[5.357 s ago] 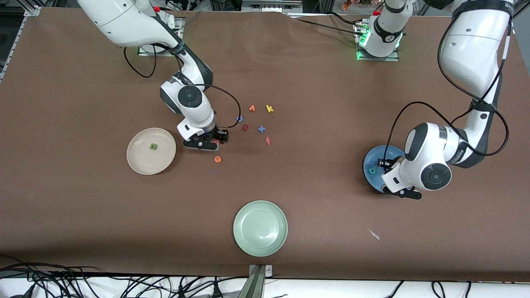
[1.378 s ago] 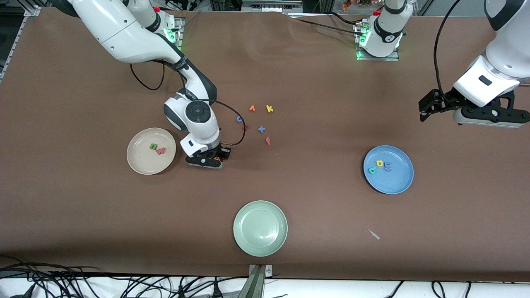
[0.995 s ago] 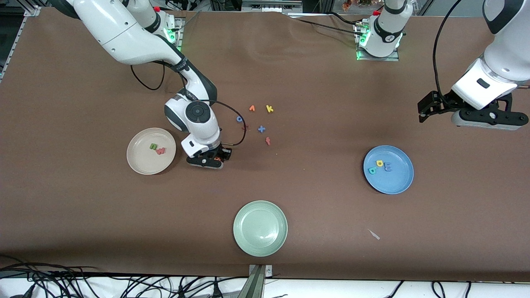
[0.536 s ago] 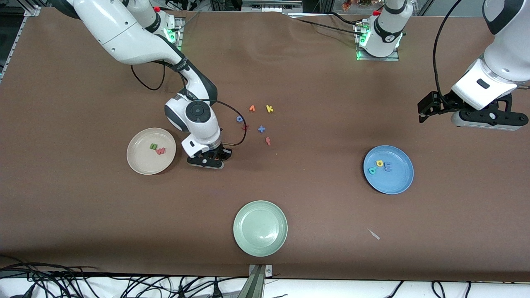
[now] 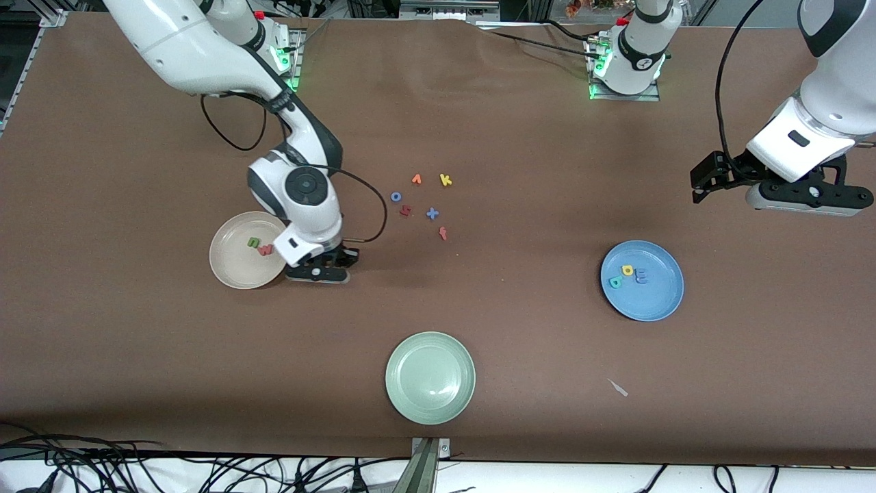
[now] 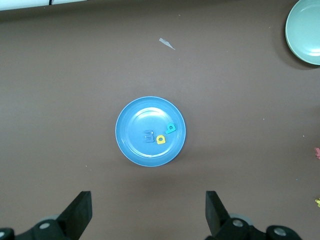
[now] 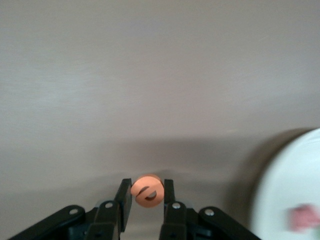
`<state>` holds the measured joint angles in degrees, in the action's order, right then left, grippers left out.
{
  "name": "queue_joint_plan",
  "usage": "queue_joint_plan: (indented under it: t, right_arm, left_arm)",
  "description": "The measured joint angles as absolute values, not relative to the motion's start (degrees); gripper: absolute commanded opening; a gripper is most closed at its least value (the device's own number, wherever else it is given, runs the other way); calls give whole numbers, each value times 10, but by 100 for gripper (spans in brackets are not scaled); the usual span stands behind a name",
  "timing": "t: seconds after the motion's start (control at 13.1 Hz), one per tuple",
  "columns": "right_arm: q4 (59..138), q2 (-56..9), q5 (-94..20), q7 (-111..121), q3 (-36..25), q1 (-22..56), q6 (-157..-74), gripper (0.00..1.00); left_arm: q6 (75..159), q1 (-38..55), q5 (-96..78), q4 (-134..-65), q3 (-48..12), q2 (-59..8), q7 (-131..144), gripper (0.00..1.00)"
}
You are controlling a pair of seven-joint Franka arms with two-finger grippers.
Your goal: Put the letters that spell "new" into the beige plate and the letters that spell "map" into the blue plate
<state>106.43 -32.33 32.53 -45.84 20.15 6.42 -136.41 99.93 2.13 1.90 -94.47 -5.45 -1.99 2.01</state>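
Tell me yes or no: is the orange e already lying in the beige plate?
No, the right gripper is shut on the orange e above the brown table, beside the beige plate, not in it.

Round shallow cream-beige plate [image 5: 236, 263] holds a green foam n [image 5: 253, 242] and pink-red foam w [image 5: 265, 250] (the round blue plate [image 5: 653, 301]: yellow, teal, purple letters).

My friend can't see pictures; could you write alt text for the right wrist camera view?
The right pincer is shut on an orange e above the brown table, with the beige plate at the edge.
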Motion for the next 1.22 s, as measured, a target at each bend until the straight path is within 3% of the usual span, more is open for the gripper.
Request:
queue_joint_plan:
  t: [0.31,0.38,0.54,0.61,0.99,1.22]
  right_arm:
    - [1210,-183,308,-281,185,-18,-1361,24]
    - [1247,-156,305,-250,165,-24,-1372,35]
    - [1308,-133,304,-207,122,-25,-1432,81]
    - [1327,-132,304,-191,105,-26,-1461,99]
    - [1320,-119,273,-180,104,-26,-1460,100]
    - [1210,-99,178,-176,162,-23,-1283,100]
  left_arm:
    - [999,21,19,-944,-54,-20,20,100]
    - [999,21,19,-944,-54,-20,20,100]
    - [999,21,19,-944,-54,-20,20,100]
    - [999,21,19,-944,-54,-20,20,100]
    - [999,21,19,-944,-54,-21,20,100]
    - [999,21,19,-943,-54,-21,20,100]
